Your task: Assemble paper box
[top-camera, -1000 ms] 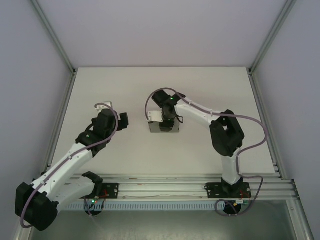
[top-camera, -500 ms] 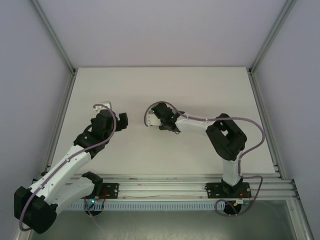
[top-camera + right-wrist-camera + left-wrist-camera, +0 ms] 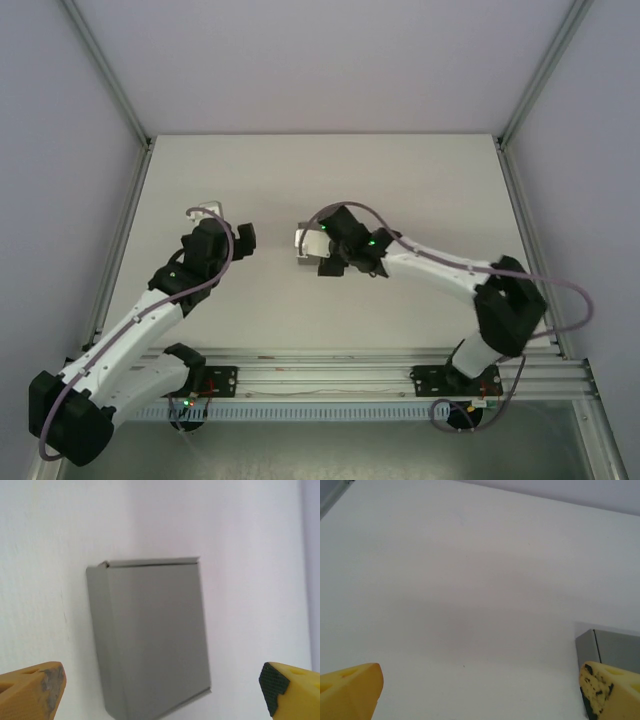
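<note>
Table (image 3: 400, 180): white, bare, walled on three sides. Both arms reach in from the near edge.

Paper box (image 3: 150, 635): a small grey card box, folded up and closed as far as can be seen. It lies flat about mid-table, slightly left of centre. A seam shows along one short edge, and the opposite corner has a thin lip that may be a flap not fully seated.

Risks, as judged:
- The card is thin and light and the table is smooth, so a one-sided touch would likely skate or spin the box rather than press it.
- Coming down with the fingers too narrow could dent the top face.
- Squeezing the long sides hard could bow the walls and pop the seam.

Right gripper (image 3: 160, 690): fingers spread wide, holding nothing. In the wrist view the box sits between the two yellow tips and beyond them, touching neither.

Left gripper (image 3: 480, 695): also spread wide and empty. In its wrist view the box's corner shows just past one fingertip, near it. It is not touching the box.
</note>
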Controlling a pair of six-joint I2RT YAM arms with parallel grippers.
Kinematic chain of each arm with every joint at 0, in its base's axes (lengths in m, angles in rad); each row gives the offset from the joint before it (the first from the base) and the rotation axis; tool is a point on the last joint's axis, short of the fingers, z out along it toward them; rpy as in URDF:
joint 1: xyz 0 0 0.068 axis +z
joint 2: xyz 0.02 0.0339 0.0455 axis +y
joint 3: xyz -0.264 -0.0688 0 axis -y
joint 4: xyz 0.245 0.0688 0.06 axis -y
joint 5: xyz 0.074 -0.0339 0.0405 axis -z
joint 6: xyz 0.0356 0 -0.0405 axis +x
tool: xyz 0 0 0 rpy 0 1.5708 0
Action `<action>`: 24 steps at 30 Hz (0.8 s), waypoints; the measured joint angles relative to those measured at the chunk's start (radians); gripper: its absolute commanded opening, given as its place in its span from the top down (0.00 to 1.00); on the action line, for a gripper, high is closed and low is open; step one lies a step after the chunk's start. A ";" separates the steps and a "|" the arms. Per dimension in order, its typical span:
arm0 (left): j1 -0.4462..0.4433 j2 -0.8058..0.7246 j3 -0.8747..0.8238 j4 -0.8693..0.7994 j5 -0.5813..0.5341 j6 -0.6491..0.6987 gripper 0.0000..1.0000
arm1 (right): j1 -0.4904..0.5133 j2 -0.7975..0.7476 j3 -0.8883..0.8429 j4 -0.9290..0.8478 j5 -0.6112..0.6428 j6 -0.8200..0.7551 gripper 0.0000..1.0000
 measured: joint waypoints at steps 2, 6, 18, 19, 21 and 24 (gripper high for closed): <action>0.009 0.011 0.000 0.031 -0.017 0.018 0.00 | -0.010 -0.093 -0.059 0.033 -0.005 0.053 0.00; 0.089 0.056 -0.021 0.152 -0.039 0.066 0.00 | -0.132 -0.261 -0.204 0.145 -0.022 0.253 0.00; 0.277 0.322 -0.284 0.699 -0.078 0.248 0.00 | -0.670 -0.501 -0.714 0.570 0.062 0.842 0.00; 0.282 0.355 -0.286 0.737 -0.076 0.256 0.00 | -0.682 -0.481 -0.741 0.612 0.072 0.855 0.00; 0.289 0.422 -0.286 0.820 -0.069 0.271 0.00 | -0.708 -0.429 -0.772 0.682 0.078 0.884 0.00; 0.295 0.489 -0.268 0.861 -0.065 0.293 0.00 | -0.753 -0.334 -0.808 0.836 0.085 0.925 0.00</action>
